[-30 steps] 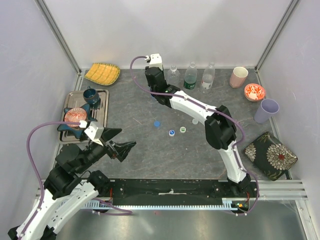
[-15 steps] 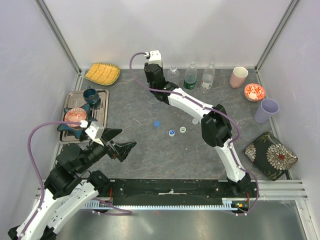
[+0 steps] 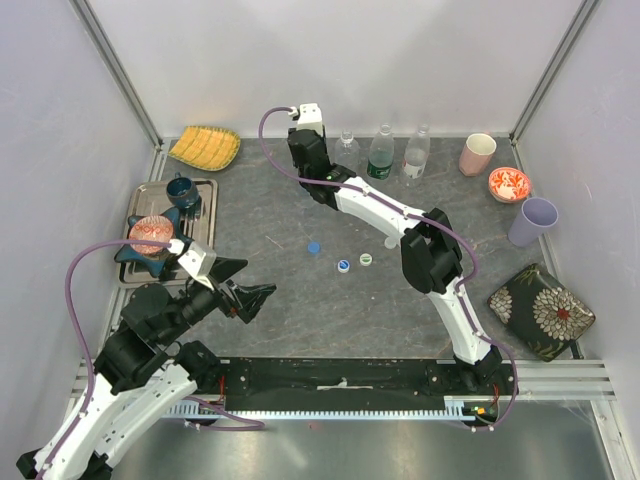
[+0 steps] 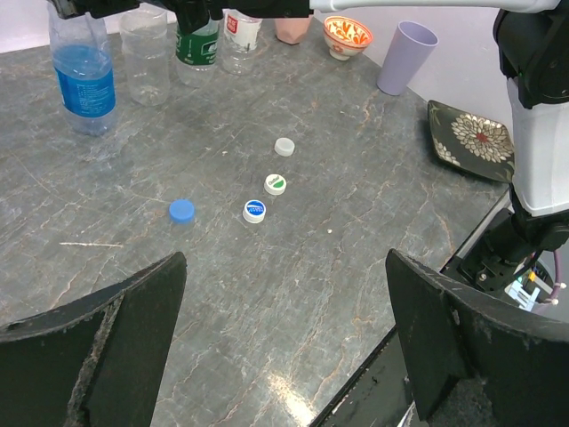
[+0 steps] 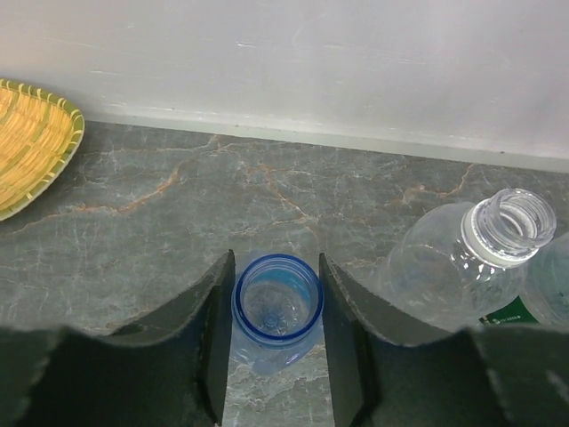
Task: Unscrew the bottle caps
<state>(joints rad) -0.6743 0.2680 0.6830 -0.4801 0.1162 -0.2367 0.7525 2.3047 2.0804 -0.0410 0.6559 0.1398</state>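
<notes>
We find bare tabletop point(image 4: 356, 231) lying open between the wide-spread left gripper point(image 4: 284, 258) and four small lids: blue cap point(image 4: 181, 210), white-and-blue cap point(image 4: 254, 211), white-and-green cap point(image 4: 276, 184) and white cap point(image 4: 284, 147), each set apart from the next. The right arm point(image 3: 385, 210) slants across the table to the back wall. There the right gripper point(image 5: 276, 267) pinches the blue-tinted bottle point(image 5: 276, 309), with a clear bottle point(image 5: 462, 267) crowding one side and a yellow basket point(image 5: 27, 142) well clear on the other.
</notes>
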